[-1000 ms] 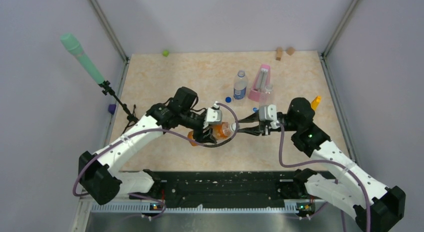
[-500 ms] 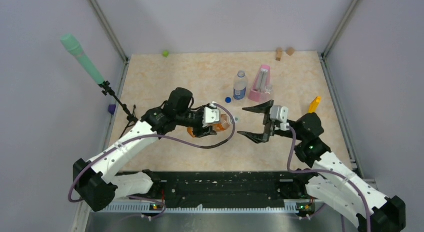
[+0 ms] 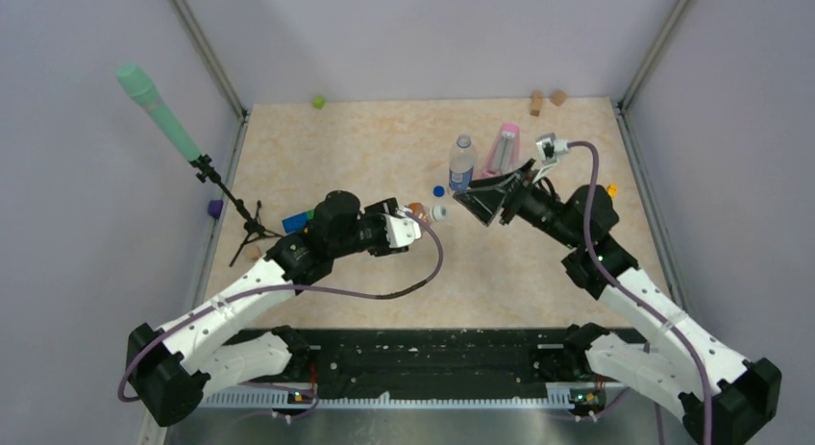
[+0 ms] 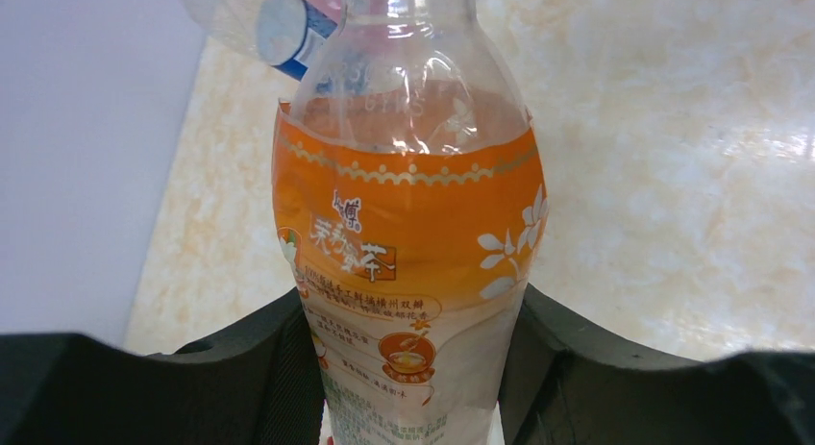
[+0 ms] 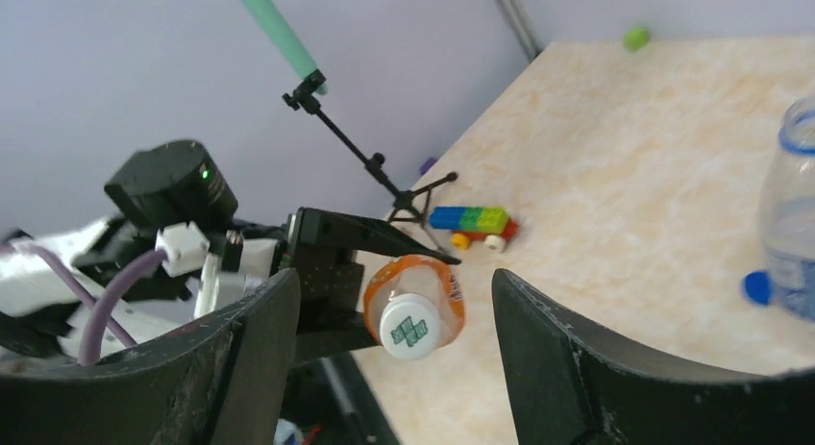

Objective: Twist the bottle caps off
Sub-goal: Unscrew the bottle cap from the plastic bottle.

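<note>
My left gripper (image 4: 413, 378) is shut on the lower body of the orange-labelled bottle (image 4: 413, 224), holding it off the table with its neck pointing away. In the top view that gripper (image 3: 404, 224) sits at the table's middle, with the bottle's white cap (image 3: 438, 212) sticking out to the right. My right gripper (image 5: 394, 291) is open, and the capped bottle end (image 5: 411, 327) shows beyond it in the gap between its fingers without touching them. From above, the right gripper (image 3: 473, 197) hovers just right of the cap. A short clear bottle (image 3: 462, 163) stands uncapped, with a loose blue cap (image 3: 438, 189) beside it.
A pink metronome (image 3: 505, 147) stands behind the right gripper and a yellow object (image 3: 611, 189) lies beside the right arm. Toy bricks (image 3: 298, 219) lie left of the left gripper. A green cube (image 3: 317, 102) and wooden blocks (image 3: 536, 103) sit at the far edge. A microphone stand (image 3: 231, 210) rises at the left.
My right gripper has let go of the orange bottle's cap, opened, and moved up and toward the far side of the table. The left arm has carried the bottle left and farther back.
</note>
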